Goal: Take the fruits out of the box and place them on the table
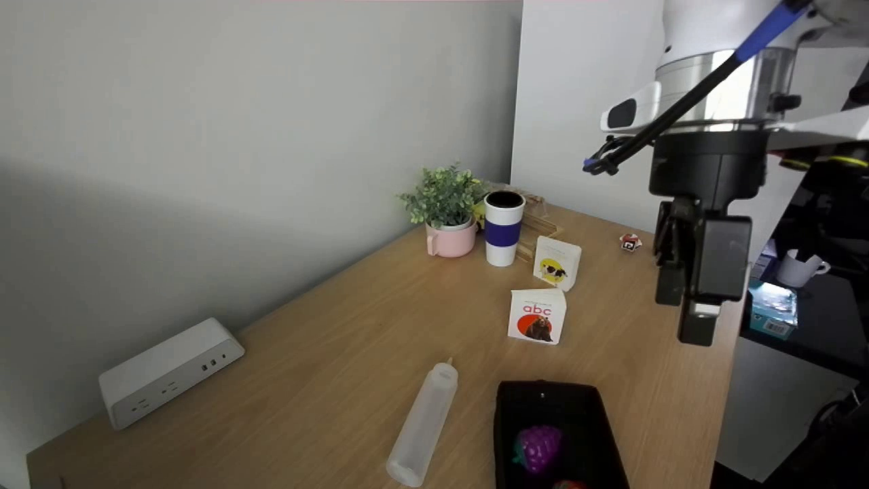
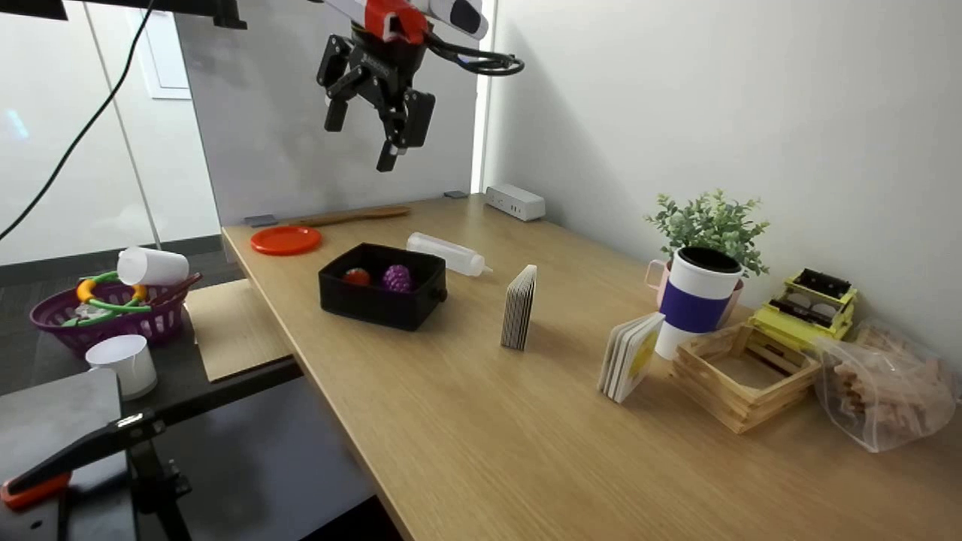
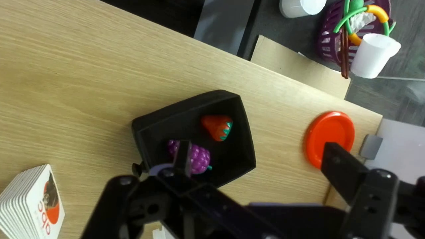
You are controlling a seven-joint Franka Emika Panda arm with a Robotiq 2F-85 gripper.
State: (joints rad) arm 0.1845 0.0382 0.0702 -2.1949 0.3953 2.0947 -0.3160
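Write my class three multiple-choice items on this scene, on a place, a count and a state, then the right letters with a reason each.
1. Where are the strawberry and the bumpy purple fruit?
A. On the red plate
B. Inside the black box
C. In the wooden crate

2. How many card books are on the table?
A. Two
B. Four
C. Five

3. What state is the hand in?
A. Shut on the strawberry
B. Shut, holding nothing
C. Open, holding nothing

Key:
1 B: the wrist view shows both inside it.
2 A: both exterior views show two of them.
3 C: its jaws stand apart, nothing gripped, in an exterior view.
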